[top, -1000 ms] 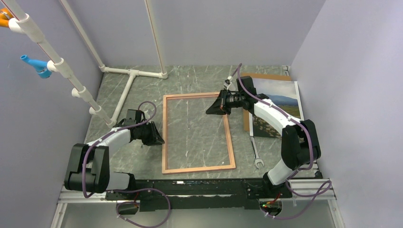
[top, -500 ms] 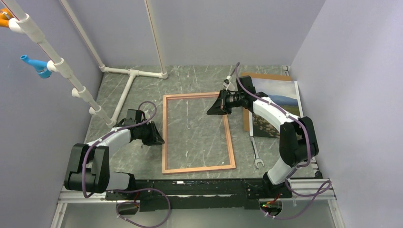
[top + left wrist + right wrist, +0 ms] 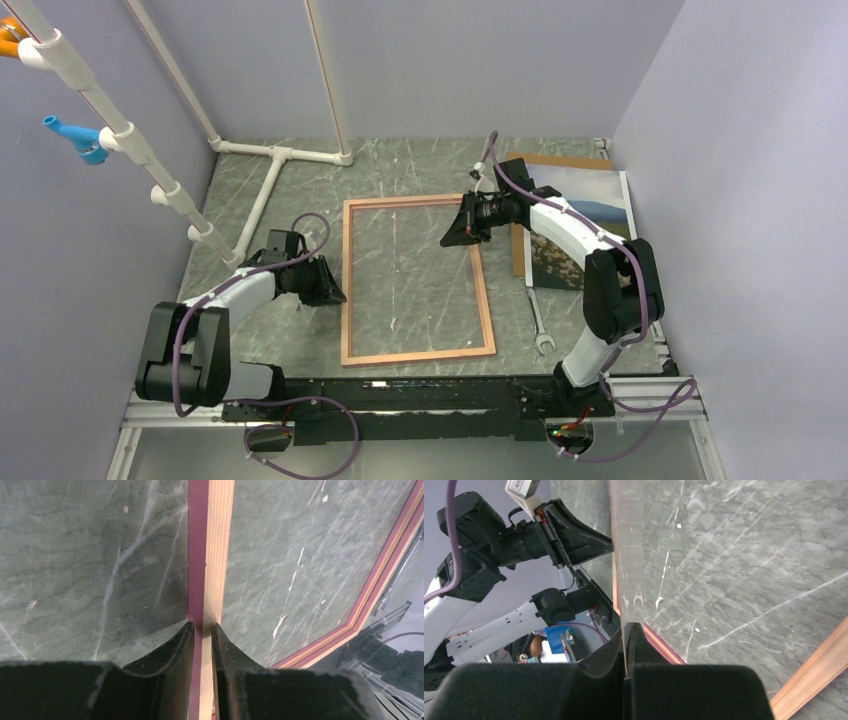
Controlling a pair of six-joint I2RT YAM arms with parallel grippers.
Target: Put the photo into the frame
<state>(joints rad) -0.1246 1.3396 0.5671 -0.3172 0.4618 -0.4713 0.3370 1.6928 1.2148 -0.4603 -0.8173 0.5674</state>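
On the grey marbled table (image 3: 400, 165), the frame (image 3: 418, 354) is laid flat at the centre. Its left rail is pinched between the narrowly parted fingers of the left gripper (image 3: 202, 630). A white tag (image 3: 521, 487) by that gripper is too small to be read. The right gripper (image 3: 628, 630) is closed tight on the edge of a thin clear sheet (image 3: 626, 555) over the frame's far right corner. The photo (image 3: 592, 205) is seen face up at the far right on a brown backing board (image 3: 560, 160), partly covered by the right arm, its right edge close to the wall. A wrench (image 3: 540, 325) is laid near the frame's right rail. Bare table is left between the left rail and the white pipes (image 3: 268, 180).
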